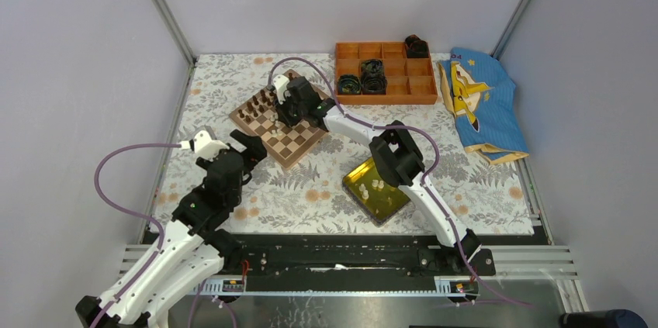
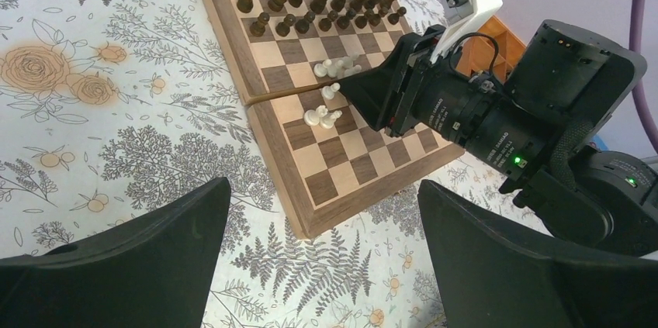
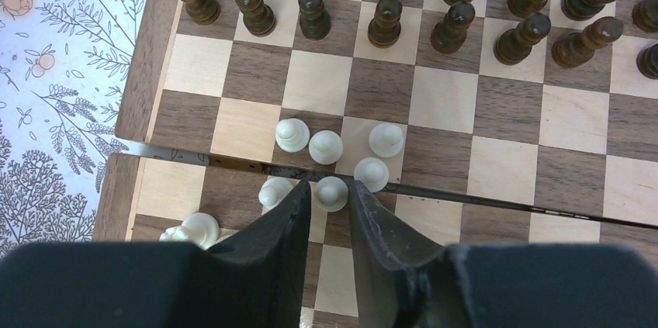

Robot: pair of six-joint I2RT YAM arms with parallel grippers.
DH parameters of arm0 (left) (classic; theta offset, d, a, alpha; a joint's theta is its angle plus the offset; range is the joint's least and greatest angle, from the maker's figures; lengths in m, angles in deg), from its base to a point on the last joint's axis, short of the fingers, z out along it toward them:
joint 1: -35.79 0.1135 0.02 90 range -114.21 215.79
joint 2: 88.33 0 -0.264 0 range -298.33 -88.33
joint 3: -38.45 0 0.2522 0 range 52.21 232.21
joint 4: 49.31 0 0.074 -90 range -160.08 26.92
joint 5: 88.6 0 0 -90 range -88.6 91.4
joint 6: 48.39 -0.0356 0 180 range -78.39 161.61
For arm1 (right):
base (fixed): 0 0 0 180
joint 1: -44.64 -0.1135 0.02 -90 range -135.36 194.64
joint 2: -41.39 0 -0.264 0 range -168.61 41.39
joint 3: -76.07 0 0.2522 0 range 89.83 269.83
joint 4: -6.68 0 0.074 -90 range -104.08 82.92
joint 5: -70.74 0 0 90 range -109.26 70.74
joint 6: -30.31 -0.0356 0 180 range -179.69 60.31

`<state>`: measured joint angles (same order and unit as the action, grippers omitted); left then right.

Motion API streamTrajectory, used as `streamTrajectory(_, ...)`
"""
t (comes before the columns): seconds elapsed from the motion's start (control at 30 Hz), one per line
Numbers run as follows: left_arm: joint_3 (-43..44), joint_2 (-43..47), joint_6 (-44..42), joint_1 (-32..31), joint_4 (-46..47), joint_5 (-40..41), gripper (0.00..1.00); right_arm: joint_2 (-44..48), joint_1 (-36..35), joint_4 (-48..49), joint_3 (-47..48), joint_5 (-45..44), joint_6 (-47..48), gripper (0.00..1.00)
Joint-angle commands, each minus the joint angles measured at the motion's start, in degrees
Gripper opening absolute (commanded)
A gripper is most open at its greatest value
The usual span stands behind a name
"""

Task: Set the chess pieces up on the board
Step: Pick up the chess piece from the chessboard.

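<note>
Nearest the arm bases, the left gripper [image 2: 322,188] hangs over the flower-printed desk [image 1: 310,196], just off the near-left side of the square wooden chessboard [image 1: 299,142] with tan and dark brown checks. Its black fingers [image 2: 155,258] are released wide, with nothing between them. Near the chessboard's near-right side lies a glossy yellow square tray [image 1: 357,182] holding a few tiny cream-white chess pieces [image 1: 377,185].

On the chessboard itself, more of these pieces stand bunched along the middle fold line. The right gripper [image 3: 330,187] points down among them, with one cream pawn [image 3: 332,196] between its dark fingertips [image 3: 299,200]. The fingertips sit close on either side of the pawn, but I cannot tell whether they are pressing it.

The dark brown chess pieces [image 3: 386,20] stand in two rows along the chessboard's far side. Beyond the chessboard, to the far right, sits an orange compartment box [image 1: 388,53] with dark coiled rolls [image 1: 373,77] in some cells. A blue cloth with a yellow print [image 1: 485,103] lies right of the chessboard, past that box.
</note>
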<state>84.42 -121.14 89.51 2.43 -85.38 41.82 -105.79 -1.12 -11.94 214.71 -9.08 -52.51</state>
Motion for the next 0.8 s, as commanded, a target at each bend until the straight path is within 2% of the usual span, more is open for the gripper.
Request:
streamTrajectory(0.0, -0.72, -0.22, 0.60, -0.30, 1.43, 0.80, 0.99, 0.18, -0.78, 0.56, 2.80, 0.36, 0.03, 0.29)
streamTrajectory(0.2, -0.85, -0.32, 0.70, -0.29, 1.51, 0.63, 0.99, 1.30, -0.81, 1.24, 0.90, -0.56, 0.61, 0.16)
streamTrajectory(0.4, -0.92, -0.04, 0.70, -0.30, 1.47, 0.36, 0.99, 3.19, -0.78, 2.18, -1.60, -1.29, 0.98, 0.08)
streamTrajectory(0.77, -0.76, 0.45, 0.86, -0.30, 0.73, 0.36, 0.99, 8.49, -0.78, 6.38, -9.76, -2.77, 1.51, 0.02)
